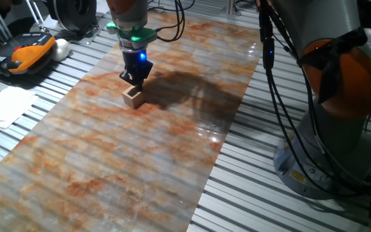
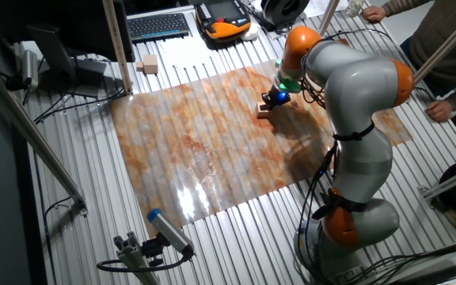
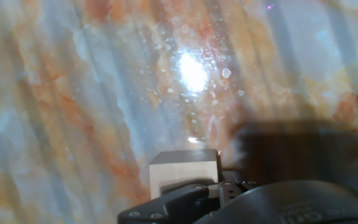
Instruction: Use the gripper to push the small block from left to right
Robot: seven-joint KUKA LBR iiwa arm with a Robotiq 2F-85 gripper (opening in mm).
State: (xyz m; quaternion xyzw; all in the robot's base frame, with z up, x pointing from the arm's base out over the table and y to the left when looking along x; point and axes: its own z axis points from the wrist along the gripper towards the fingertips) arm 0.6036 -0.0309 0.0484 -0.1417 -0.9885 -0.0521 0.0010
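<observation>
While the tool point(image 1: 136, 82) stands just behind the small block point(image 1: 133, 97) on the bench point(image 1: 172, 161), touching it, its jaws are fully shut.

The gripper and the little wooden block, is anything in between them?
Nothing; in one fixed view the gripper sits right against the small block, with no gap showing.

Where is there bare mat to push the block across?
Free: the marbled mat on the near side of the small block toward its front edge. Crowded: behind the block, where the gripper stands against it, and the robot base beside the mat.
</observation>
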